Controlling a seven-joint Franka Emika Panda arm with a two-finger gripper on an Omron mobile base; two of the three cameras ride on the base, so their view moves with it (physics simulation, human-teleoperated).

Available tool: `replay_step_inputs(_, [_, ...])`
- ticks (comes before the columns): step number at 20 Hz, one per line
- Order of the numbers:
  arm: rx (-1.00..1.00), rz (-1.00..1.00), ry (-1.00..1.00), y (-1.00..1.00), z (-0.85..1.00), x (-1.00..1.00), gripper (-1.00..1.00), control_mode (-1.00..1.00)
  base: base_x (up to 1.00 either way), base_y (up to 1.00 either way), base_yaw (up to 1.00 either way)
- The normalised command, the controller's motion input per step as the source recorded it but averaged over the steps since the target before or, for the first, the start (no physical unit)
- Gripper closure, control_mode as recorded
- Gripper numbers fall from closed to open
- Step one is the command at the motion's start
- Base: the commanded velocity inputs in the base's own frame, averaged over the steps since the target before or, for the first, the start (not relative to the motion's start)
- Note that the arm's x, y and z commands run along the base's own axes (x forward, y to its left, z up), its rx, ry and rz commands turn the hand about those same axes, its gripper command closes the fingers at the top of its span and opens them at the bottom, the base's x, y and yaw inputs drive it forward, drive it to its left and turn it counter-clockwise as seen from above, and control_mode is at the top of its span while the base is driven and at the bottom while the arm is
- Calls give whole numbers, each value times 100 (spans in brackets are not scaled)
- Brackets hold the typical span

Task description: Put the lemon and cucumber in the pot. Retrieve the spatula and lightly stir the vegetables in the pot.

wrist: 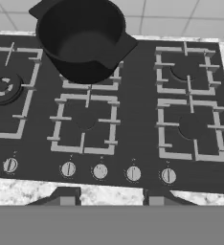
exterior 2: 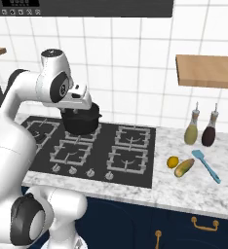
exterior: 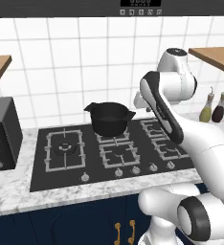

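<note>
Matte black and empty, the pot [exterior: 109, 118] stands on a rear burner of the stove [wrist: 138, 124], toward the middle of its back edge, and nothing of the task has gone into it, so the step in hand is, by my judgement, the very first: going for the lemon or the cucumber. The gripper [wrist: 108, 195] hangs above the stove's front edge, over the row of knobs [wrist: 100, 171], with its two dark fingertips [wrist: 66, 195] standing apart and nothing between them; it is open and empty. From the hand view the pot lies ahead of it and a little to the left, well apart. Moving right along the marble counter [exterior 2: 194, 187], past the stove's right edge, the lemon [exterior 2: 172, 162] sits just beside the cucumber [exterior 2: 184, 168], so close that I cannot tell whether they touch, and the teal spatula [exterior 2: 206, 165] lies just to the right of the cucumber, its blade pointing toward the two bottles [exterior 2: 200, 128] near the wall. All three lie far to the right of the gripper, beyond the right-hand burners. The next move calls for a long swing rightward over the counter, then a descent onto the lemon with the fingers kept wide, taking care not to nudge the cucumber; a round fruit may roll if touched off-centre.
</note>
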Motion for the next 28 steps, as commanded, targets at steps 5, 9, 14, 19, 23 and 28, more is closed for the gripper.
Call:
replay_step_inputs(5, [0, 0, -7, -13, 0, -16, -100, -100, 0, 0, 0])
replay_step_inputs(9, [1, -4, -11, -74, -1, -11, -100, -100, 0, 0, 0])
replay_step_inputs(14, [0, -11, -1, -95, -11, 0, -100, -100, 0, 0, 0])
replay_step_inputs(19, [0, -17, 1, -100, -27, 0, -100, -100, 0, 0, 0])
replay_step_inputs(23, [0, -19, 5, -100, -36, 2, -100, -100, 0, 0, 0])
replay_step_inputs(28, [0, -17, 8, -100, -45, 11, -100, -100, 0, 0, 0])
